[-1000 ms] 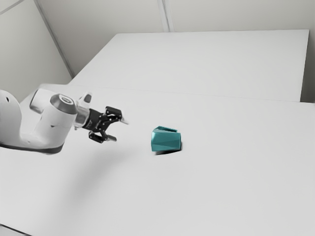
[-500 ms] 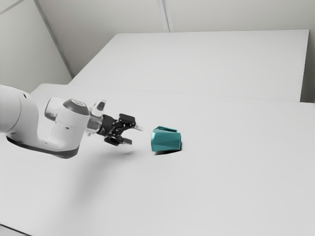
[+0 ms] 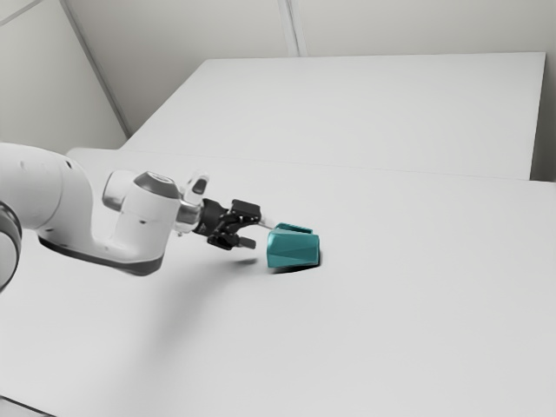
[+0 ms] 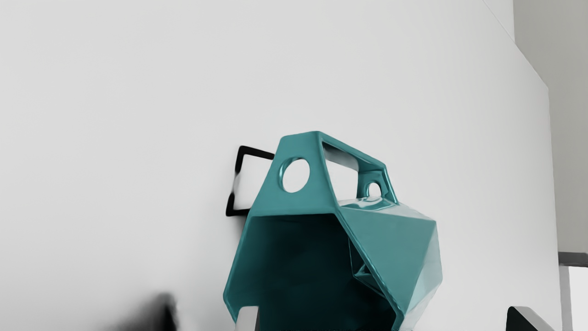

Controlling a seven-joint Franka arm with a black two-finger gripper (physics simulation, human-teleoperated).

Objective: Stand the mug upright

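Reaching in from the exterior view's left, a white, jointed robot arm (image 3: 143, 221) carries a black two-finger gripper (image 3: 259, 234), its pale-tipped fingers (image 4: 248, 318) apart and clamped on nothing. Just beyond them, toward the exterior view's right, a glossy teal, faceted mug (image 3: 294, 249) lies on its side on a pale table (image 3: 417, 313). Its dark open mouth (image 4: 312, 276) faces the gripper, its angular handle (image 4: 301, 146) is on the side away from the exterior camera, and its long axis runs roughly on from the reach, base farthest off. Righting it likely calls for a mouth-end grip, then a tilt bringing the base down.
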